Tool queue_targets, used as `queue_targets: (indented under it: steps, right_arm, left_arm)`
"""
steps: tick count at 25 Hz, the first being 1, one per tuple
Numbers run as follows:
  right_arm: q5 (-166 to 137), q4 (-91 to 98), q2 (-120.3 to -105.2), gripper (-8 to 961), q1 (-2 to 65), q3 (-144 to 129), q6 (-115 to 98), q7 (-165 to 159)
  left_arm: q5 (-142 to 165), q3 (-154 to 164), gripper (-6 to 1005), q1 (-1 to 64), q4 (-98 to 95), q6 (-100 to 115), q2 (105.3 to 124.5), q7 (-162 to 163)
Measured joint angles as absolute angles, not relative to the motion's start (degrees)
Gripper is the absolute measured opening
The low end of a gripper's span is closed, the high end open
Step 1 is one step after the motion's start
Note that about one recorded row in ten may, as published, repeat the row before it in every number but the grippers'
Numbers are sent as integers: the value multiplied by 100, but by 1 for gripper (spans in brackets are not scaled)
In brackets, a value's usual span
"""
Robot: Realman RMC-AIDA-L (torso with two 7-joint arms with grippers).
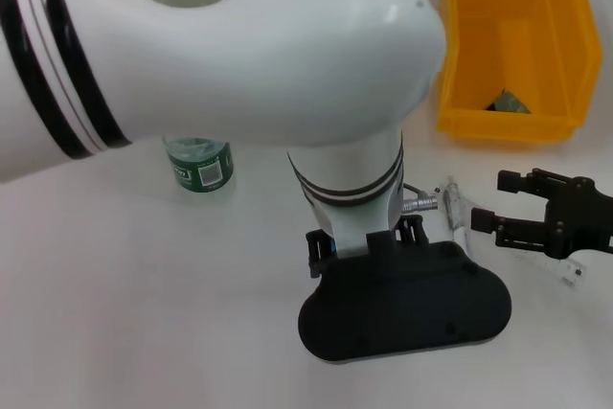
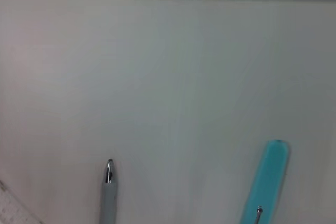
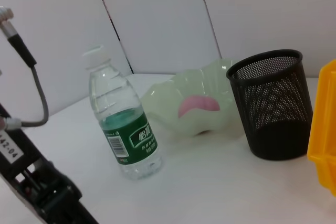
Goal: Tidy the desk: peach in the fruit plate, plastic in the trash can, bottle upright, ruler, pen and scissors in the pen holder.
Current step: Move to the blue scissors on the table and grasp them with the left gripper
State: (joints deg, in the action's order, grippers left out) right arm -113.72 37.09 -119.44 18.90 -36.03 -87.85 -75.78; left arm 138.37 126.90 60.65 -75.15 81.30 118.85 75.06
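My left gripper (image 1: 402, 308) hangs low over the desk's front middle, a black housing hiding what lies under it. Its wrist view shows a grey pen (image 2: 108, 195), a teal scissors part (image 2: 268, 179) and a ruler corner (image 2: 9, 209) on the white desk. The pen (image 1: 453, 206) also lies between the two grippers. My right gripper (image 1: 500, 201) is open and empty just right of it. The bottle (image 3: 124, 124) stands upright. A pink peach (image 3: 198, 105) lies in the green fruit plate (image 3: 163, 98). The black mesh pen holder (image 3: 273, 111) stands beside it. Plastic (image 1: 508, 102) lies in the yellow trash can (image 1: 512, 126).
My left arm (image 1: 239, 55) spans much of the head view and hides the plate and the pen holder there. The bottle (image 1: 198, 162) shows under it. A clear strip (image 1: 572, 272) lies beneath the right gripper. White walls stand behind the desk.
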Motion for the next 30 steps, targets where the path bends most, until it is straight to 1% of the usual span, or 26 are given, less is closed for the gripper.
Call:
queue_targets:
  steps: [6,30]
  right_arm:
    - [-11372,3691,-11944,841,1878,-3603,-8779,-7580]
    - [-11373,3559,-11944,842,1844,-3645,-8783,-7579]
  left_arm:
    - [13689,12806,778,6207,-7399,8143,11872,7382]
    - [13386,13138,775,6216,-7103,7893,11857,6850]
